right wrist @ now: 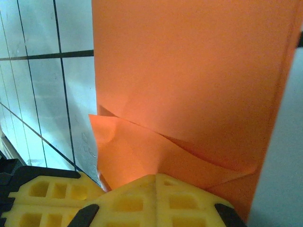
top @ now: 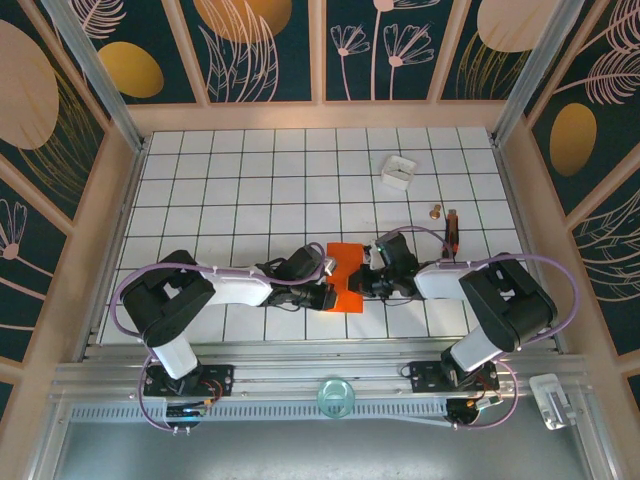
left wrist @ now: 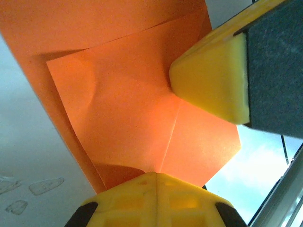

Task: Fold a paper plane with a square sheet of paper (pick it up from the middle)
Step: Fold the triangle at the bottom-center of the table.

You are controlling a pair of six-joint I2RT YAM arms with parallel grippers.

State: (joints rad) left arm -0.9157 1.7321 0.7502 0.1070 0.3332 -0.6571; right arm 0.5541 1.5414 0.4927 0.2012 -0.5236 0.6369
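Clamping the left side of the orange paper (top: 348, 262) with the left gripper (top: 326, 294), jaws fully closed on it. Lying mid-table (top: 250, 180) between both arms, partly folded, corner flap creased. Pressing on the folded flap with the right gripper (top: 367, 282), closed with nothing in it.

The left arm (top: 235, 290) and the right arm (top: 445, 280) stretch low toward the middle of the frame, facing each other. The left gripper (top: 322, 297) and the right gripper (top: 364, 283) are both closed.
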